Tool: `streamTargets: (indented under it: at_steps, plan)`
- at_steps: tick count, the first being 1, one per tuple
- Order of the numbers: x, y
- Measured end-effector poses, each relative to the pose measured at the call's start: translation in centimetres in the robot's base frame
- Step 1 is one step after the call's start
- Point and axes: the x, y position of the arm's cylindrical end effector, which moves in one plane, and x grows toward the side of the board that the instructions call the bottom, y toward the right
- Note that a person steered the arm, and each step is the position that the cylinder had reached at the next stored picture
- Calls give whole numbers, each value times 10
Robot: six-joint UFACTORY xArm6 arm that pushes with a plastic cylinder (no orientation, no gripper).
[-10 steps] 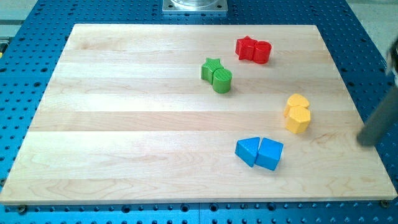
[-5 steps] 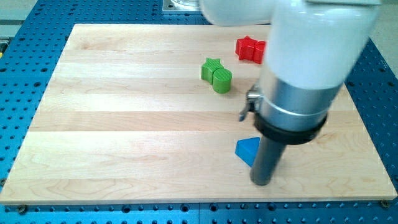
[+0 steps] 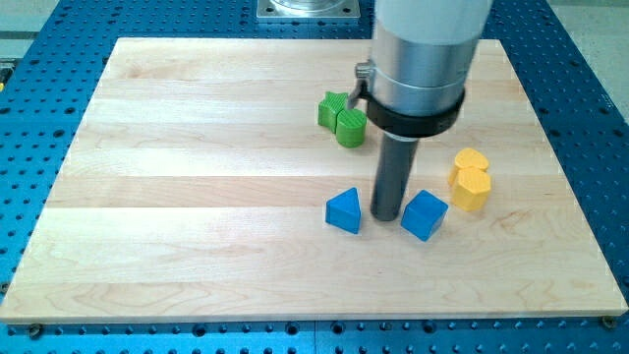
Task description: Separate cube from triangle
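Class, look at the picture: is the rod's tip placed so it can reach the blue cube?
Probably yes: my tip stands between the blue triangle and the blue cube, with nothing between it and the cube.

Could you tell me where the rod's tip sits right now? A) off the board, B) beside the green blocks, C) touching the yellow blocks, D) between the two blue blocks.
D: my tip stands in the gap between the blue triangle on the view's left and the blue cube on the view's right.
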Motion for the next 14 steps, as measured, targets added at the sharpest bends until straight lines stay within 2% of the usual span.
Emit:
streamTargets:
  at_steps: [1, 2, 3, 6, 8, 9, 10, 11, 14]
  plan:
    - [6, 23]
    - [10, 18]
    - [50, -8]
    - [50, 69]
    - [55, 98]
    - [77, 50]
    - [38, 30]
    - [23, 13]
    - [23, 33]
